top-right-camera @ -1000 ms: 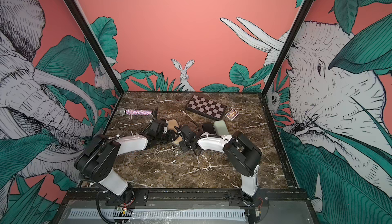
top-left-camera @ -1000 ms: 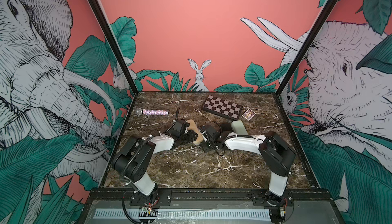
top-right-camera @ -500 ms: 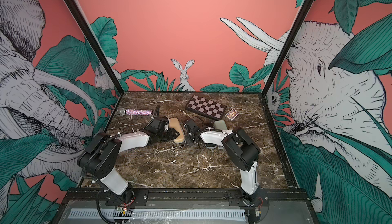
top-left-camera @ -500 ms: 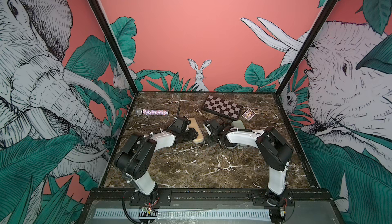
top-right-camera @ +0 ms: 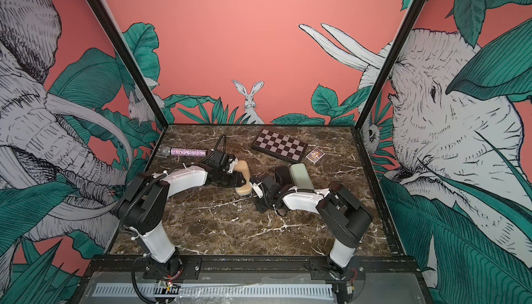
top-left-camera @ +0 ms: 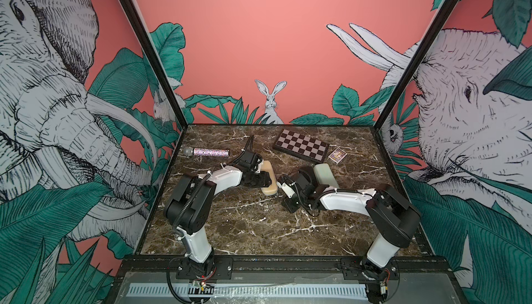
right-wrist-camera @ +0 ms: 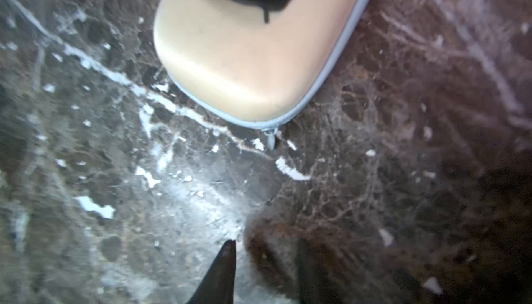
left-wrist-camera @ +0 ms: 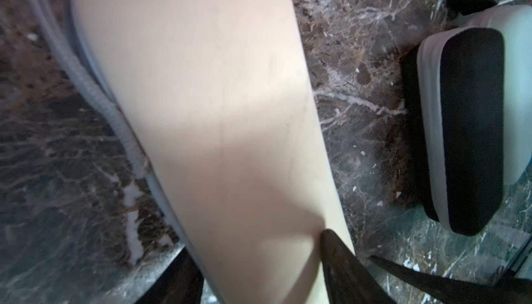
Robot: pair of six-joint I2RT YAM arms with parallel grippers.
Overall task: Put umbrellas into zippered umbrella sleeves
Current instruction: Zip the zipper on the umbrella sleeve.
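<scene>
The beige sleeve (top-left-camera: 269, 190) (top-right-camera: 244, 190) lies zipped shut at mid-table, its zip pull (right-wrist-camera: 270, 138) at the near end. My left gripper (top-left-camera: 259, 179) (top-right-camera: 233, 179) (left-wrist-camera: 253, 259) is open astride it, with one fingertip (left-wrist-camera: 334, 248) against its edge and a gap on the other side. My right gripper (top-left-camera: 288, 201) (top-right-camera: 262, 203) (right-wrist-camera: 266, 250) is open over bare marble just off that end, holding nothing. The black sleeve (top-left-camera: 305, 173) (left-wrist-camera: 472, 132) and mint sleeve (top-left-camera: 325, 176) (top-right-camera: 300, 176) lie side by side behind the right wrist. The umbrellas are out of view.
A glittery microphone (top-left-camera: 207, 152) lies at the back left. A chequered chessboard box (top-left-camera: 300, 145) and a small card box (top-left-camera: 337, 155) sit at the back right. Printed walls close in three sides of the marble table (top-left-camera: 244, 230).
My right gripper has opened and drawn back from the beige sleeve toward the table's front. The left jaws have widened around the sleeve, whose far end has swung a little to the right.
</scene>
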